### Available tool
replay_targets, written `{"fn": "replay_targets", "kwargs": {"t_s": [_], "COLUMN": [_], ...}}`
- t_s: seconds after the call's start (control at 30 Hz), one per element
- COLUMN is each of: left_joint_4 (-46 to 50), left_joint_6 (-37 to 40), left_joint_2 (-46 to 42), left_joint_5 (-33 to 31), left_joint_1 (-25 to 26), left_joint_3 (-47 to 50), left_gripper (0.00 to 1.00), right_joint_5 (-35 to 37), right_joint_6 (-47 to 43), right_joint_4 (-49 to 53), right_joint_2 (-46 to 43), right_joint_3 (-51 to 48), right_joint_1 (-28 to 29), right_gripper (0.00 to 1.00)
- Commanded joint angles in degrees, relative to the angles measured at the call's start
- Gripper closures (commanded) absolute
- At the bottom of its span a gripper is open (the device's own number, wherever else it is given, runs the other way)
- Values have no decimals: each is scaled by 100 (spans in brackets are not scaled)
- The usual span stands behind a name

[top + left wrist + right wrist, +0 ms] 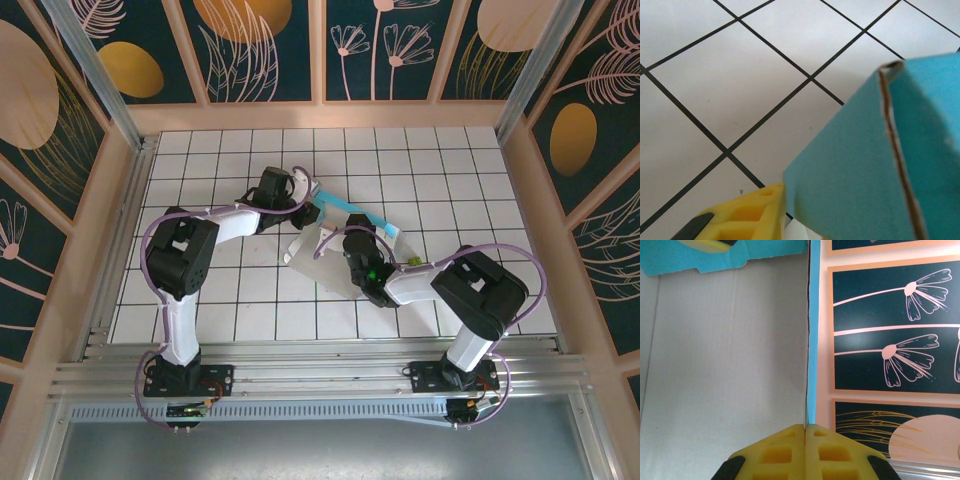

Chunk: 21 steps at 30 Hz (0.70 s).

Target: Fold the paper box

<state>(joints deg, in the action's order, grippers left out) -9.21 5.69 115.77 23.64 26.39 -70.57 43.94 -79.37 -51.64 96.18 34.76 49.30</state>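
While clamping a raised paper box point(730, 365) wall between pressed-together right jaws, seems mid-fold, flaps unfinished; left jaws part shut.

Built as a matched pair: left arm point(185, 255), right arm point(480, 290). Clad in white on the straight tubular links, in black on the bulky, rounded joint housings. Looped with thin lilac cables point(148, 250), strung from joint to joint all the way back from the fingers. Anchored at the end farthest from the fingers on black base blocks point(185, 380). Lit by a small green light point(372, 270) just behind the right fingers. Tipped in bright yellow: left fingers point(750, 215) moulded with square recesses, edged by a dark grey strip on the outer side; right fingers point(785, 455) in the same yellow, with the same square pockets and black rounded corners at either outer side.
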Motion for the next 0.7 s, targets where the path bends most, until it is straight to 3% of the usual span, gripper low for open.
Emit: {"fn": "replay_targets", "kwargs": {"t_s": [0.0, 0.2, 0.33, 0.43, 0.57, 0.63, 0.67], "left_joint_4": [-276, -249, -289, -335, -344, -329, -252], "left_joint_6": [-15, -89, -110, -110, -194, -210, -179], "left_joint_2": [110, 268, 324, 327, 357, 362, 390], "left_joint_5": [-184, -252, -193, -143, -194, -322, -371], "left_joint_1": [15, 33, 33, 33, 36, 41, 41], "left_joint_3": [-225, -407, -454, -475, -528, -528, -550], "left_gripper": [77, 76, 70, 77, 95, 97, 97], "right_joint_5": [-153, -176, -194, -188, -185, -151, -109], "right_joint_6": [249, 361, 413, 431, 508, 631, 731], "right_joint_4": [397, 439, 469, 471, 486, 519, 556], "right_joint_2": [188, 200, 195, 193, 165, 147, 131], "right_joint_3": [70, 101, 110, 101, 103, 135, 184], "right_joint_1": [124, 144, 141, 141, 141, 154, 160], "right_gripper": [100, 100, 100, 100, 100, 100, 95]}}
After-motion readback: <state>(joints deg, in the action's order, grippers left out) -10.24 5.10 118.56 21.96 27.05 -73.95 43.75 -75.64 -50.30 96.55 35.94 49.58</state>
